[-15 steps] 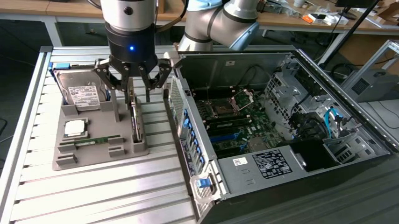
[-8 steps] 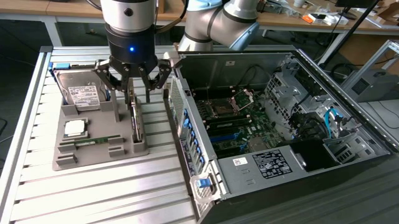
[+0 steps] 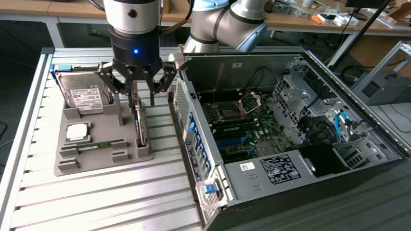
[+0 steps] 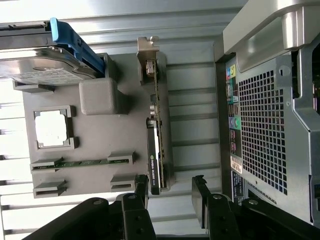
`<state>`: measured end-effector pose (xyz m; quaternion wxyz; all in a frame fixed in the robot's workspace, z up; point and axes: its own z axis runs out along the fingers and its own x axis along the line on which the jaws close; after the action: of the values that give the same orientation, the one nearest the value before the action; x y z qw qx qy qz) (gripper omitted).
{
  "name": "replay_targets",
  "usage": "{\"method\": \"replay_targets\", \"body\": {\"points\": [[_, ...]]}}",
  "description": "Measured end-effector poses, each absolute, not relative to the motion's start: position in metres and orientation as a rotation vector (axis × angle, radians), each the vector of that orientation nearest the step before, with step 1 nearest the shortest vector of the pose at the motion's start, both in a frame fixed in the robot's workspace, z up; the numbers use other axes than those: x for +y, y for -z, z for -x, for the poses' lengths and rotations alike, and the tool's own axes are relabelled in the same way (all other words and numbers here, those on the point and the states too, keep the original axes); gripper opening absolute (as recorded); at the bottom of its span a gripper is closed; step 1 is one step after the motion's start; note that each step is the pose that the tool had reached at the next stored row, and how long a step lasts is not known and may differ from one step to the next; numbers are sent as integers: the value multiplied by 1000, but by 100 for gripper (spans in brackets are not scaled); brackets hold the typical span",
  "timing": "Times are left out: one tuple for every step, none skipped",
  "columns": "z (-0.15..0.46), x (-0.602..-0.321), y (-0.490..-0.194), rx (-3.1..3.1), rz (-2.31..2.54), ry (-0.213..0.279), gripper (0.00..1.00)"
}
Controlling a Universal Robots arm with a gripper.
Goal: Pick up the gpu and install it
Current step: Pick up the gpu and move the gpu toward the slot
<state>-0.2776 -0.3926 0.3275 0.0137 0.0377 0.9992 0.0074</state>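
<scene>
Grip: my black two-fingered gripper (image 3: 136,92) is spread wide and empty, just above the thin, dark, flat gpu (image 3: 140,124).
Place: it stands on edge in a grey moulded plastic holder (image 3: 96,160), beside the open metal computer case (image 3: 253,182).
Handling: I judge it light, stiff and fragile; pinch its flat faces mid-length.
</scene>
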Motion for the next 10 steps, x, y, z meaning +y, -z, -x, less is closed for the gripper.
{"method": "replay_targets", "body": {"points": [[278, -393, -327, 3112, -117, -23, 48], [278, -393, -327, 3112, -117, -23, 48], [278, -393, -326, 3112, -117, -23, 48], [278, -393, -326, 3112, -117, -23, 48], [278, -393, -325, 3112, -117, -23, 48], [278, -393, -325, 3112, -117, -23, 48], [278, -393, -325, 3112, -117, -23, 48], [278, -393, -324, 3112, -117, -23, 48], [278, -393, -324, 3112, -117, -23, 48], [278, -393, -324, 3112, -117, -23, 48]]}}
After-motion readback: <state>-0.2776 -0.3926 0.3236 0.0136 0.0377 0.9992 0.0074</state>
